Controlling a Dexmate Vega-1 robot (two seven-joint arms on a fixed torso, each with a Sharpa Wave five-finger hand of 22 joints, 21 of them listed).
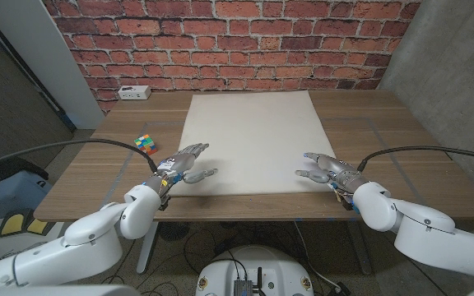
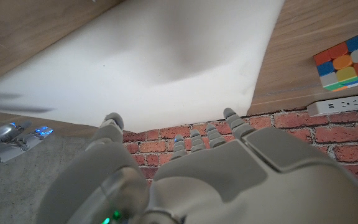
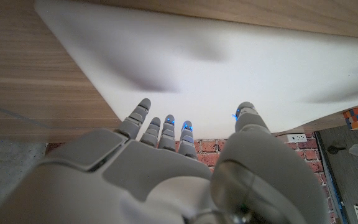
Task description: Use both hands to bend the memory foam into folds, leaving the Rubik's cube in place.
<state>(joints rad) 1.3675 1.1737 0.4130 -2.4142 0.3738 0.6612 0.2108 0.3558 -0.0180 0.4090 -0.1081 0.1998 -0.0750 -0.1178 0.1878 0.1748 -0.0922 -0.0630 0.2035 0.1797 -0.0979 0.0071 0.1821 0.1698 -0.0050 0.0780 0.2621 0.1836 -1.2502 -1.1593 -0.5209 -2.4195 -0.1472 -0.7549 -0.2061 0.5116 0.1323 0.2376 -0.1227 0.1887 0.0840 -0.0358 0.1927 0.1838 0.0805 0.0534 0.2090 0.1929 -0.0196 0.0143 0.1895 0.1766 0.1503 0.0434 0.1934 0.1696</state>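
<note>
Head view, inspected first: the memory foam lies flat and unfolded across the middle of the desk, running from mid-frame toward the brick wall at the top. The Rubik's cube sits on bare wood left of centre, near the foam's left edge but apart from it.

My left hand is over the foam's lower left corner, fingers spread and holding nothing. My right hand is over the lower right part of the sheet, likewise spread and empty. Neither hand presses on the foam; both hover above it.

Left wrist view shows my fingers reaching toward the white sheet, with the cube at the upper right of that frame beside a white power strip.

Assessment: the task stands at the approach step; no fold has been made yet. The next move, in my judgement, calls for both hands to take the near edge together and lift it evenly, bending it over toward the wall. The left hand works nearest the cube, so it should draw inward, away from it.
</note>
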